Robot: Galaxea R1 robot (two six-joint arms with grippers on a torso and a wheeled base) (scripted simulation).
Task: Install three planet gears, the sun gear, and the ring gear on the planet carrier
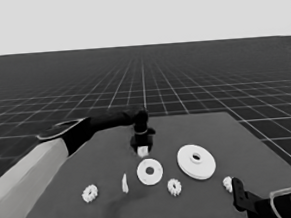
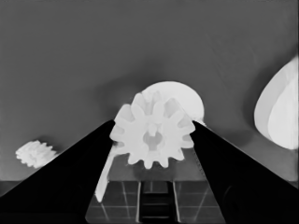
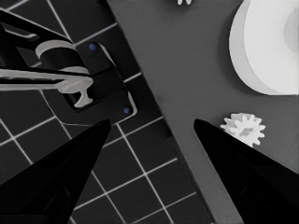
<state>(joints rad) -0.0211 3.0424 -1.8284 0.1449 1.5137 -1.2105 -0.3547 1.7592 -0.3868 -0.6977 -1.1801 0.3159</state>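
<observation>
**Gear held above the desk: risks and part count**

Dark desk [image 1: 89, 158] under a blank pale band, with a floor grid beyond. Left gripper [image 1: 142, 150] hangs over the desk's middle, just behind the smaller round part [image 1: 150, 172], its fingers [image 2: 79, 172] clamped on a gear [image 2: 152, 135] at opposite teeth. Right gripper [image 3: 149, 140] waits at the near right corner, fingers apart, holding nothing.

Risks, as judged: the grip bears on the teeth alone, so the gear may twist or slip on the way down; a tilted gear could miss its seat on the smaller round part.

Count: four gears, one held and three lying at [image 1: 90, 193], [image 1: 174, 187] and [image 1: 227, 184]; one smaller round part; one larger round part [image 1: 196, 161]; one thin white piece [image 1: 124, 184].
</observation>
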